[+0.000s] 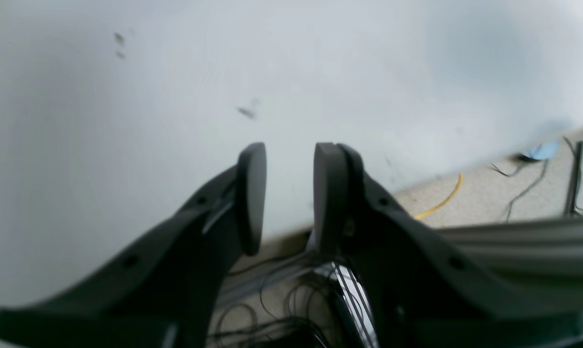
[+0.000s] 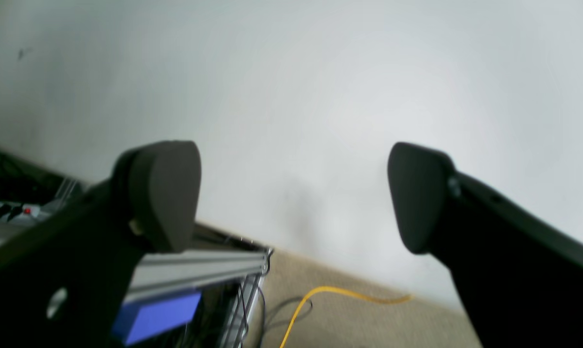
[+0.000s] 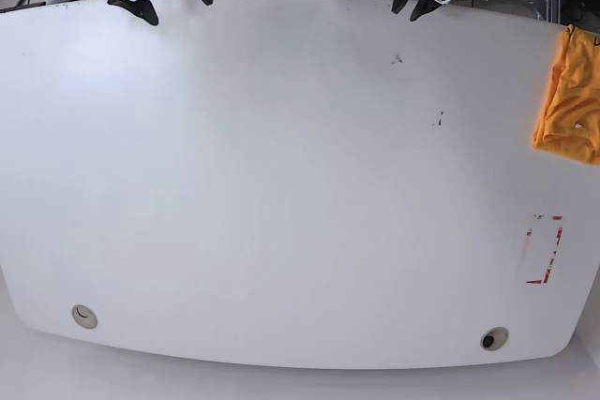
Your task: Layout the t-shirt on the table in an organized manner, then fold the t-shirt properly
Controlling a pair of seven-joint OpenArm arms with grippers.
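The white table [image 3: 281, 185] fills the base view. The orange-yellow t-shirt [image 3: 568, 100] lies folded at the table's right edge, partly cut off by the frame. The right wrist view shows a blurred bit of it in the top left corner. My left gripper [image 3: 409, 7] hovers at the far edge, right of centre, well left of the t-shirt. In its wrist view the left gripper [image 1: 290, 159] is open by a narrow gap, with bare table [image 1: 291, 72] showing between the fingers. My right gripper [image 3: 175, 2] sits at the far left corner. Its wrist view shows the right gripper [image 2: 291, 164] wide open and holding nothing.
Two round grommet holes [image 3: 84, 316] [image 3: 494, 338] sit near the front edge. A red-marked rectangle [image 3: 544, 250] lies at the right. Dark specks [image 3: 397, 59] dot the far middle. Beyond the far edge are carpet, a yellow cable [image 2: 320, 291] and an aluminium frame [image 2: 199, 270].
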